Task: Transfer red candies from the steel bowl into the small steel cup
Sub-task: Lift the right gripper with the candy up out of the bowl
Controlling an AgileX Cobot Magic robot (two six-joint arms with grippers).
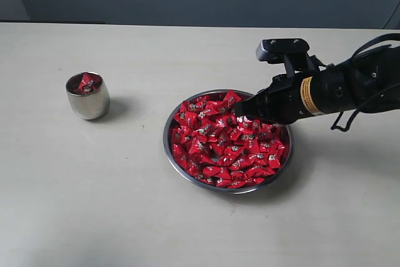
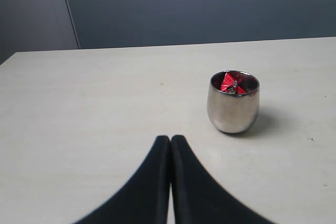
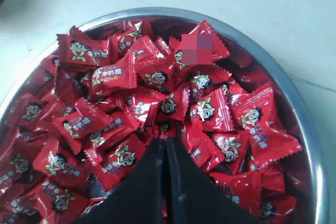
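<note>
The steel bowl (image 1: 166,134) sits right of centre, heaped with red candies (image 1: 225,148). My right gripper (image 1: 239,109) reaches in from the right with its shut tips just above the pile near the bowl's far side. In the right wrist view the right gripper (image 3: 165,141) has its fingers pressed together above the red candies (image 3: 157,80); I cannot tell whether one is pinched. The small steel cup (image 1: 88,99) stands upright at the left with a few red candies (image 1: 85,83) inside. My left gripper (image 2: 170,139) is shut and empty, short of the small steel cup (image 2: 232,106).
A pale tabletop (image 1: 125,204) spreads around the bowl and the cup, with a dark wall behind its far edge. The right arm's black body and cables (image 1: 356,85) hang over the table to the right of the bowl.
</note>
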